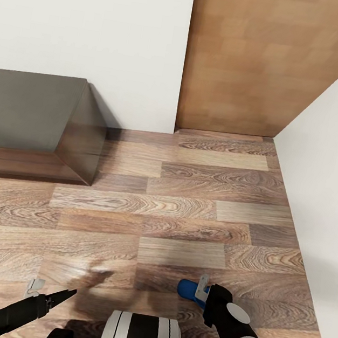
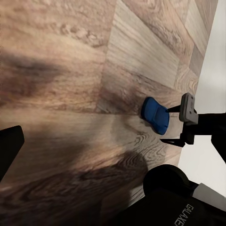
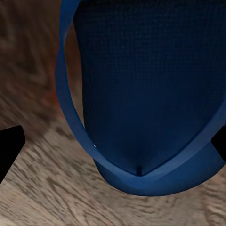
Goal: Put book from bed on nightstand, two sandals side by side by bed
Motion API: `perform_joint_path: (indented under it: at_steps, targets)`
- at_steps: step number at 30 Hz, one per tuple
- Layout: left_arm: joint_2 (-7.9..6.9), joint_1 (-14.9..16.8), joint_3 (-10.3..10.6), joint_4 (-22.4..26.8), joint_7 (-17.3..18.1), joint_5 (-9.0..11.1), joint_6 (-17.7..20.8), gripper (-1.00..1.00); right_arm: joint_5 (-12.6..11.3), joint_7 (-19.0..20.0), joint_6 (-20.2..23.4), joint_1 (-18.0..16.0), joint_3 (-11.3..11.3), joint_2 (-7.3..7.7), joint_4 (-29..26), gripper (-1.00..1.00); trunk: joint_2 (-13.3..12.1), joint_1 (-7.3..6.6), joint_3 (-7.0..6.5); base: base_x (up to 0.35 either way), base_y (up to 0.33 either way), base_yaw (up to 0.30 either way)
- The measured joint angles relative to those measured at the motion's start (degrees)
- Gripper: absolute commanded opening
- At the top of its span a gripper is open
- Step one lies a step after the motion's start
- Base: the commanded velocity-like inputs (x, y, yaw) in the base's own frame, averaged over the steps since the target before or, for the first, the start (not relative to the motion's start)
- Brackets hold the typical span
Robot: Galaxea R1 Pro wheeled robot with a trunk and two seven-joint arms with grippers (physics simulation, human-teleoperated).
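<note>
Now right hand is open over one blue sandal on floor; pls carry level to bed, left hand spread, idle.

The floor under me is wood plank, brown and grey-brown with strong swirling grain, and it carries a soft sheen. The low cabinet at my left is dark brown wood, smooth and glossy enough to catch pale light along its side; its top looks grey, flat and matt. The walls are plain matt white, and the panel between them is lighter wood with a faint blocky grain. My right gripper is open at a blue sandal: its footbed has a fine woven-looking texture, matt, and its strap is smooth. My arm shells are black and white, smooth like plastic.
</note>
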State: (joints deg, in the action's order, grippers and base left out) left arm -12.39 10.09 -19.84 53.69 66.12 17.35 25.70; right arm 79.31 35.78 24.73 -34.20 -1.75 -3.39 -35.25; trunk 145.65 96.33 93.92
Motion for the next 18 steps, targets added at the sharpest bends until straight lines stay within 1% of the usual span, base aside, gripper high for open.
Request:
perform_joint_path:
  at_steps: [2,3,14,18]
  targets:
    - [0.00,0.0,0.0,0.0,0.0,0.0,0.0,1.00,0.0,0.0,0.0,0.0,0.0,0.00,0.0,1.00,0.0,0.00,0.00,0.000,0.000,0.000]
    - [0.00,0.0,0.0,0.0,0.0,0.0,0.0,1.00,0.0,0.0,0.0,0.0,0.0,0.00,0.0,-1.00,0.0,0.00,0.00,0.000,0.000,0.000]
    - [-0.01,0.0,0.0,0.0,0.0,0.0,0.0,1.00,0.0,-0.1,-0.1,0.0,0.0,0.06,-0.1,-1.00,0.0,0.02,0.01,0.000,0.000,0.000]
    - [0.00,0.0,0.0,0.0,0.0,0.0,0.0,1.00,0.4,-0.1,-0.2,0.0,0.1,0.06,0.0,-1.00,0.0,0.01,0.00,0.000,0.000,0.000]
